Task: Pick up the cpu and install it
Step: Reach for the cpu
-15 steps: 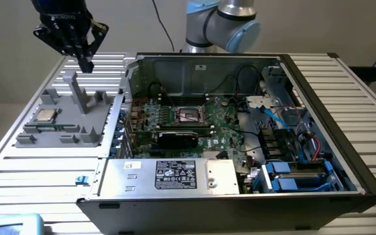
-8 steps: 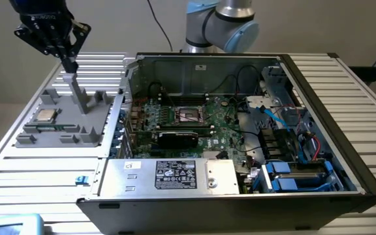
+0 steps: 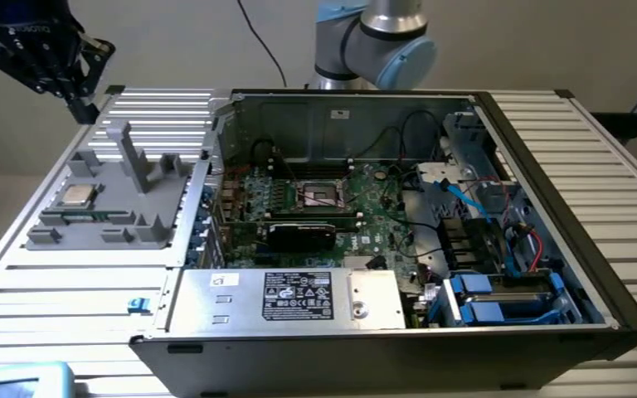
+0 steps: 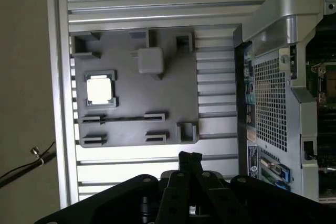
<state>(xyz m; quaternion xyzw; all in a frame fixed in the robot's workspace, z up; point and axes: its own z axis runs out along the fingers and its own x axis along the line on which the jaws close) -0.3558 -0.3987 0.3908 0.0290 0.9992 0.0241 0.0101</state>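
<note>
1. The tool [image 3: 76,104] is hovering high over the far corner of the bench [image 3: 75,286]. In the exterior view it is at about eleven o'clock from the cpu [image 3: 79,196] and well apart from it. Its fingers are pressed together and carrying nothing.
2. The cpu is lying flat, shiny face up, in a square pocket of the grey holder [image 3: 169,209], at about nine o'clock from the open computer case [image 3: 540,166]. The pocket's raised corners seem to be keeping the chip squared and in a fixed spot, so that it can be taken from straight above.
3. The holder is sitting on the slatted bench just beside the case wall, probably so that the carry across is short.
4. The case is lying on its side with the cover off, so the motherboard is facing up. The socket [image 3: 321,195] is sitting near the middle of the board, at about three o'clock from the cpu. It looks unoccupied, though I cannot tell how its latch is standing.
5. A black card [image 3: 302,234] is lying at six o'clock of the socket, and a silver box [image 3: 296,297] with a white label is sitting beyond it.
6. In the wrist view the tool [image 4: 189,157] is pointing down at the bench [image 4: 157,3] beside the holder [image 4: 157,98], with the cpu [image 4: 101,88] resting untouched in its pocket. I judge that the pick-up is not yet begun.
</note>
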